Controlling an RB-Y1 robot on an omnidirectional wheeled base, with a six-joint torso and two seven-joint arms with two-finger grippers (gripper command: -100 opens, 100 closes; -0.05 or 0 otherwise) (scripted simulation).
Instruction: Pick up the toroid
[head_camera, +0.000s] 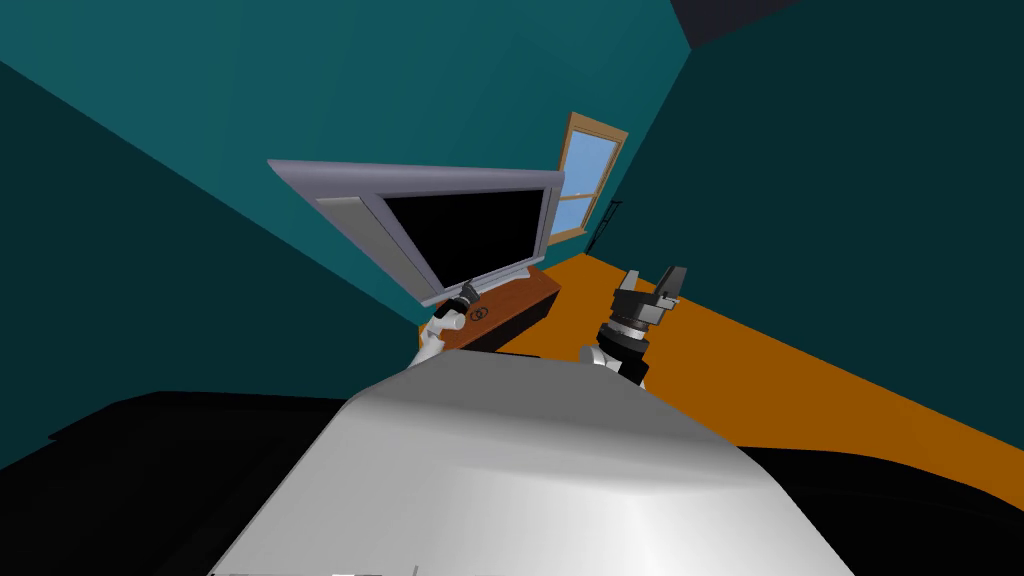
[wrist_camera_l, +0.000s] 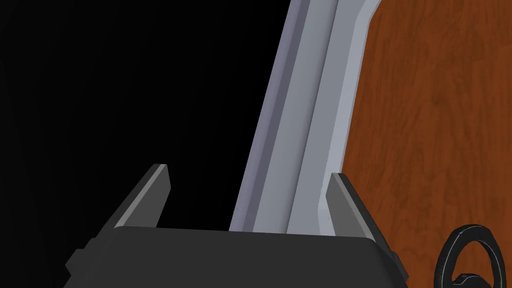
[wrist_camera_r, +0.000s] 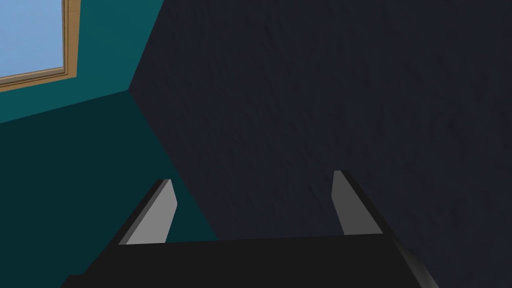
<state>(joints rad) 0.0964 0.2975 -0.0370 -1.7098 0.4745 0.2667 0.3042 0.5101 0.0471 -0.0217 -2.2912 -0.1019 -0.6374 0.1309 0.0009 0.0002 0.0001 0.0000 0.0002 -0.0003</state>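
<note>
Toroid (wrist_camera_l: 469, 232) (dark ring) partly cut off, near spread left claw (wrist_camera_l: 248, 172)

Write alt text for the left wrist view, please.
The left gripper, jaws open, faces a television's grey frame and black screen. A dark toroid lies on the wooden stand, off to one side, outside the jaws.
</note>
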